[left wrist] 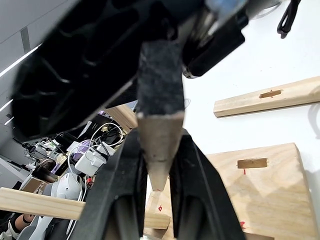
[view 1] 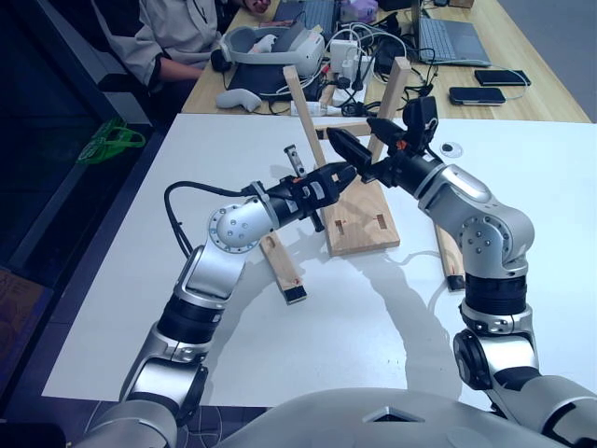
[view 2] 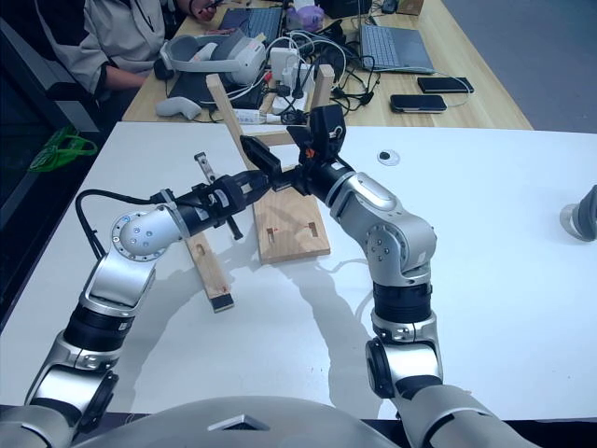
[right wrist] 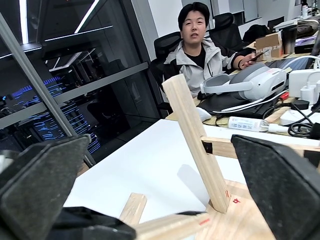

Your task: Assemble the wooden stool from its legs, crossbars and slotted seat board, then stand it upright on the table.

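The big white table (view 1: 522, 271) holds all the stool parts. The seat board (view 1: 362, 229) lies flat in the middle of it. Its long side runs away from the robot, and its two near slots face up.

Two legs stand in the far end of the board. The left leg (view 1: 302, 110) leans out to the left as it goes up. The right leg (view 1: 393, 101) leans out to the right. The crossbar (view 1: 328, 125) joins them and runs from side to side.

Two more legs lie flat on the table, both pointing about the same way as the board. One loose leg (view 1: 284, 269) lies just beside the board's left edge, under the left arm, with a dark tip at its near end. The other loose leg (view 1: 449, 259) lies just beside the right edge, partly hidden by the right arm.

The right gripper (view 1: 351, 129) is up by the crossbar. Its fingers are spread wide and hold nothing. The left gripper (view 1: 343, 174) points across the far end of the board, just below the right one. I cannot tell if it grips anything.

A wooden desk (view 1: 522, 51) with a headset (view 1: 270, 42) stands behind the table.
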Motion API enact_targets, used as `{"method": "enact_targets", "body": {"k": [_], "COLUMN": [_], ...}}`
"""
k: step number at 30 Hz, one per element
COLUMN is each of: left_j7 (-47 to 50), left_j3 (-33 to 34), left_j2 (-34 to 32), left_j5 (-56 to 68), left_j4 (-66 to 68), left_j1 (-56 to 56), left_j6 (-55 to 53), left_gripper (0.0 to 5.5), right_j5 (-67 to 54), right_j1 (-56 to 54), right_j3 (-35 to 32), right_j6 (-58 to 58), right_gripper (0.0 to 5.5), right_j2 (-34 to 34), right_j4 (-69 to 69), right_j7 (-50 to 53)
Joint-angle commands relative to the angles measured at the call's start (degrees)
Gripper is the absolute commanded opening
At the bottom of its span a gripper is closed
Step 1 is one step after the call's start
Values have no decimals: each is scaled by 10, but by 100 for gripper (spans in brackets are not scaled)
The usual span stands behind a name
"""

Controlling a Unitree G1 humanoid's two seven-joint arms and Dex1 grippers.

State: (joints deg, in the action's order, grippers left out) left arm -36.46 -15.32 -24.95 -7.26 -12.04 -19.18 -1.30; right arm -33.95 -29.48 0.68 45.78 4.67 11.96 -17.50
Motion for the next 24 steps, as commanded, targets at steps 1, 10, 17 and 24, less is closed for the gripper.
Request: {"method": "enact_targets", "body": {"k": [1,10,17,24], "left_j7": [5,24,98,123], "left_j3": [6,75,141,243], "left_j2": [-2,-15,-14,36], "left_j5": [-7,23,3,55], "left_j4": [5,4,-5,-188], "left_j1": [-16,10,30,67], "left_j6": [-1,-50,-268,-713], "left_gripper": [40,40,40,40], "right_j5": [1,37,42,44], "right_j1": [-2,-19,-6,28], "right_j3": [13,-45,-50,-46], "right_j6": [5,-48,-45,-33], "right_gripper": [540,540,540,540], "right_j2": [-1,-12,-9,1], "right_j4": [-1,-53,-41,-16], "right_j7": [-9,61,64,62]}}
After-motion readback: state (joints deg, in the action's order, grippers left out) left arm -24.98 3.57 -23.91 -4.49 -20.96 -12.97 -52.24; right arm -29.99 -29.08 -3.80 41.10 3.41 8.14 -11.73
